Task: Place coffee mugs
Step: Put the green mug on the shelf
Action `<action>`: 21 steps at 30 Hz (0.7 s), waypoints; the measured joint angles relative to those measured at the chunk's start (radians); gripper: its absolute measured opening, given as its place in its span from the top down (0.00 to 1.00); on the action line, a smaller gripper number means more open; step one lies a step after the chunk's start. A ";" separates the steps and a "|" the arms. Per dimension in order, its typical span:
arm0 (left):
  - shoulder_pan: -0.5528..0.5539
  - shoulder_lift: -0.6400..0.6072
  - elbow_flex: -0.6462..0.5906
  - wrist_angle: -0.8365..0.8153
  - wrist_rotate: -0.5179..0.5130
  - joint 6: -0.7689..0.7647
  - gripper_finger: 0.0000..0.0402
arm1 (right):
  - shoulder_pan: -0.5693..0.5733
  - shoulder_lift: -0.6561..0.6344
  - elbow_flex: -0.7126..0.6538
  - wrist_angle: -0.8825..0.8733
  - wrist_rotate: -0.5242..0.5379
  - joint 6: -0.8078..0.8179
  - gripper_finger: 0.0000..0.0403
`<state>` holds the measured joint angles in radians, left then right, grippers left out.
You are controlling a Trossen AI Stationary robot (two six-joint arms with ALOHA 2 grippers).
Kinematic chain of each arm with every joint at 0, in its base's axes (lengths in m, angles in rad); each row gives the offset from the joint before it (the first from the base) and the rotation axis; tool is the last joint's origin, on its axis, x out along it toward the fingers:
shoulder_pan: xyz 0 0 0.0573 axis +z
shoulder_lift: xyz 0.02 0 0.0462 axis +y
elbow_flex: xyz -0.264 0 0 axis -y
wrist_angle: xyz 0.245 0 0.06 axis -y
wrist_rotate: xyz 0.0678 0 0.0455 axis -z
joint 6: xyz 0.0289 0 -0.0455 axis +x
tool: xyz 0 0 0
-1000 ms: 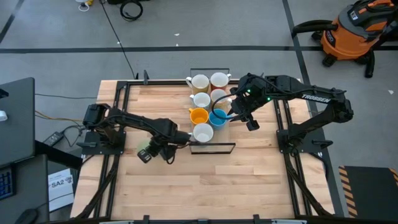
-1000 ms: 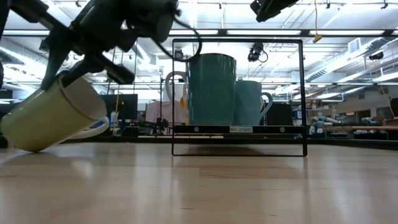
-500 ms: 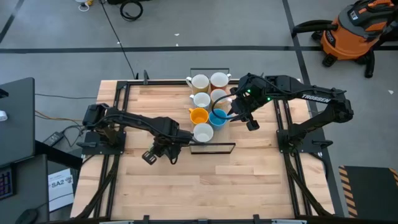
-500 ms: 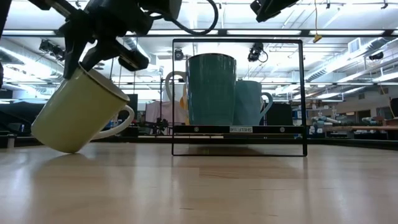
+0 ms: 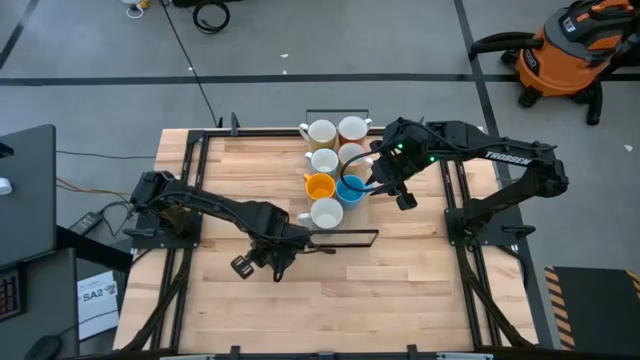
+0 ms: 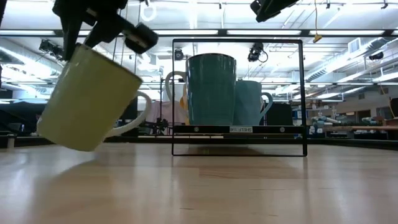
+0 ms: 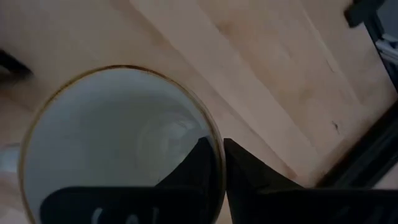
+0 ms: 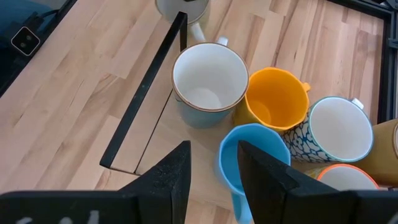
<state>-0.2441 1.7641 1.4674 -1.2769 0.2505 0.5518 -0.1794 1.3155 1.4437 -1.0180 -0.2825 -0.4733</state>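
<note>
My left gripper (image 6: 84,43) is shut on a pale yellow coffee mug (image 6: 93,99), white inside (image 7: 118,143), over the table's middle near strip, left of a black wire frame (image 5: 340,237). The high view hides this mug under the gripper (image 5: 275,258). Several more coffee mugs stand on their bases inside the frame: a white-inside teal one (image 5: 327,212), an orange one (image 5: 319,186), a blue one (image 5: 350,188) and pale ones behind (image 5: 321,132). My right gripper (image 8: 214,168) hangs open high above the blue mug (image 8: 249,155), touching nothing. My left gripper pinches the mug's rim (image 7: 214,134), one finger (image 7: 193,168) inside the mug and the other (image 7: 249,174) outside. The fingers come from above, pointing steeply down. The mug hangs tilted below them, mouth up, handle (image 6: 134,115) toward the frame, apparently just clear of the table.
The frame's upright rectangle (image 6: 239,96) stands just right of the held mug, with the teal mug (image 6: 211,87) right behind it. Bare wood (image 5: 400,290) lies along the table's near side. An orange vacuum cleaner (image 5: 570,50) stands on the floor beyond the far right corner.
My left gripper has gone up, toward the table's near edge and toward the frame, holding the pale yellow mug. The mug lay tipped far over on the table; it now hangs nearer upright and looks lifted off the wood.
</note>
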 joint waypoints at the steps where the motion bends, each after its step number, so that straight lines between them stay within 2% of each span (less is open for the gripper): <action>1: -0.004 0.000 0.001 0.019 -0.001 0.000 0.92 | 0.000 0.000 0.000 0.000 0.000 0.000 0.66; 15: -0.082 0.000 -0.002 0.374 0.015 0.003 0.92 | 0.000 0.000 0.000 0.025 -0.005 0.000 0.66; 21: -0.102 0.005 -0.002 0.455 0.015 0.126 0.93 | 0.000 0.000 0.000 0.041 -0.008 0.003 0.66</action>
<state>-0.3458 1.7687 1.4654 -0.8219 0.2657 0.6777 -0.1789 1.3153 1.4437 -0.9774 -0.2903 -0.4703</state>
